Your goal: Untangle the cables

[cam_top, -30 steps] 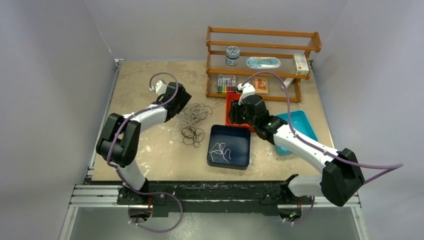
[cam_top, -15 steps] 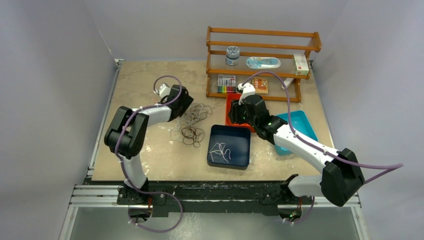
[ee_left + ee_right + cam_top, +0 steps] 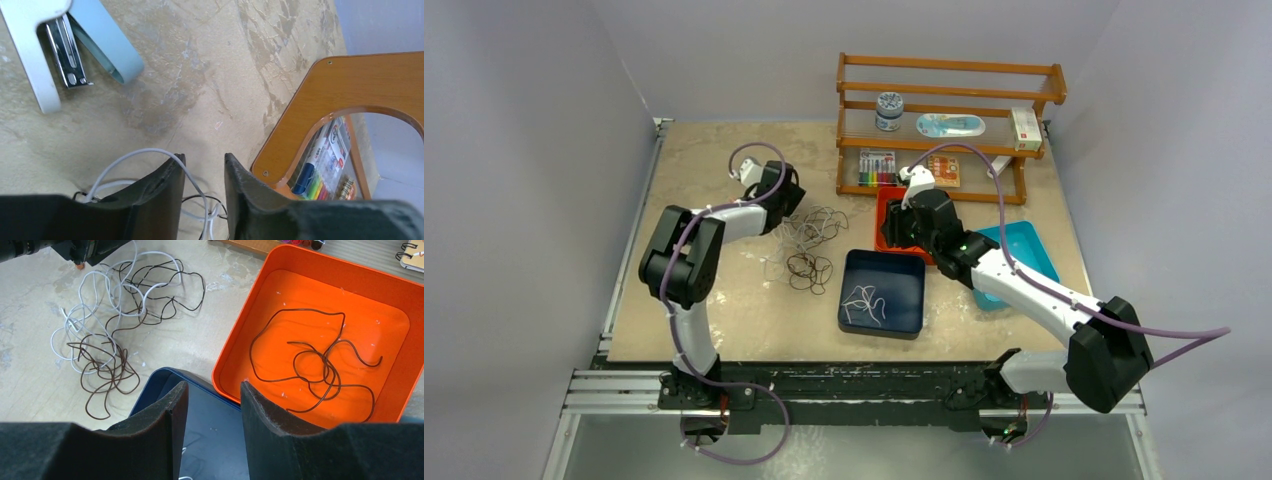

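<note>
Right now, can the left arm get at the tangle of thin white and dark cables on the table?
Probably yes: the left hand hangs open at the tangle's edge, a white strand between its fingers.

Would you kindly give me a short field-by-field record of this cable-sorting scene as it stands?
left hand: open, low at the tangle, a white strand running between its fingers
right hand: open, empty, above where the orange tray meets the dark blue tray
tangle: white and dark cables heaped on the table, left of the trays
orange tray: holds a dark cable, loosely looped
dark blue tray: holds a white cable
status: partly sorted, tangle not yet cleared
</note>
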Tool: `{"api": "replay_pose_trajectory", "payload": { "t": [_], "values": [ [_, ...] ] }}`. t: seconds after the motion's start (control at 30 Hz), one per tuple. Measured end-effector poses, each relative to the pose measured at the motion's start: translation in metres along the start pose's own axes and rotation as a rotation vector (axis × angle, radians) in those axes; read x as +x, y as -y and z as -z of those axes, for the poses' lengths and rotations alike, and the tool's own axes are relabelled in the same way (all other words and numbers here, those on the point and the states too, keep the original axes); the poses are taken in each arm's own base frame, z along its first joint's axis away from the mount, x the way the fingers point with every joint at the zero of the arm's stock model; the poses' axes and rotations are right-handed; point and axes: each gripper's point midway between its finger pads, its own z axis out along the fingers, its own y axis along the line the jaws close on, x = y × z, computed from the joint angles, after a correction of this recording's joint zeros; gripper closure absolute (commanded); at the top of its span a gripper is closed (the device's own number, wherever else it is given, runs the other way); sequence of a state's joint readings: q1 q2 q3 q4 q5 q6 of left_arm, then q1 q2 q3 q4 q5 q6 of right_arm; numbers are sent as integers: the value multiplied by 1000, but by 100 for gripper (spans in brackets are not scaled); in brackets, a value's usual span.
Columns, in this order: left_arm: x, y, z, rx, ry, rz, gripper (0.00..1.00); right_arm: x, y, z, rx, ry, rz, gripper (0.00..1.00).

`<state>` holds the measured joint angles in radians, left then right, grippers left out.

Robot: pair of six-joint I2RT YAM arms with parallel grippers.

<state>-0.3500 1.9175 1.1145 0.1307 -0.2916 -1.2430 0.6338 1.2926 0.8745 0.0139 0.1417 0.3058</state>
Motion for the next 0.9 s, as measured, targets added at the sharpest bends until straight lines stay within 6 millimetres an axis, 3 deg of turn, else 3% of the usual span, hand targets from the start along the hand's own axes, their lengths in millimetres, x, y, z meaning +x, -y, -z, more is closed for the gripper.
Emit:
{"api": "replay_pose_trajectory", "payload": {
  "t": [0.23,0.37,0.43,0.6,0.9],
  "values": [
    [-7,1,-3,12,14,-14,99,0,0,0,2,1,4,54],
    [-10,7,3,32,13,-60,100,-6,-1,0,-5,23,0,53],
    [-15,17,11,63,13,-80,100,-12,-4,2,-20,58,-3,47],
    [-35,62,56,210,20,-159,100,-39,-13,16,-82,185,1,33],
    [-58,149,166,577,-20,-317,100,-101,-53,33,-291,471,82,22]
  ]
}}
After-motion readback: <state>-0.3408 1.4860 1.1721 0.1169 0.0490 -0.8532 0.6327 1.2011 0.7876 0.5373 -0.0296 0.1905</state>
